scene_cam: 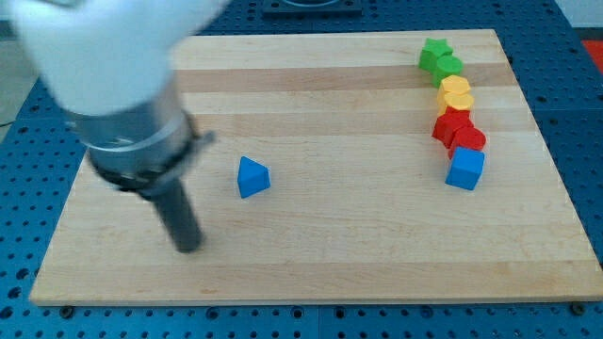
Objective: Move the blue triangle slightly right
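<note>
The blue triangle [252,177] lies on the wooden board [311,254], left of the board's middle. My tip [189,247] is at the lower end of the dark rod, to the lower left of the blue triangle and apart from it, with a gap of bare wood between them. The arm's blurred white and grey body fills the view's upper left.
At the view's right a column of blocks runs down: a green star [434,52], a green block [448,67], a yellow hexagon-like block [455,92], a red block [452,124], another red block [468,139] and a blue cube [464,169]. A blue perforated surface surrounds the board.
</note>
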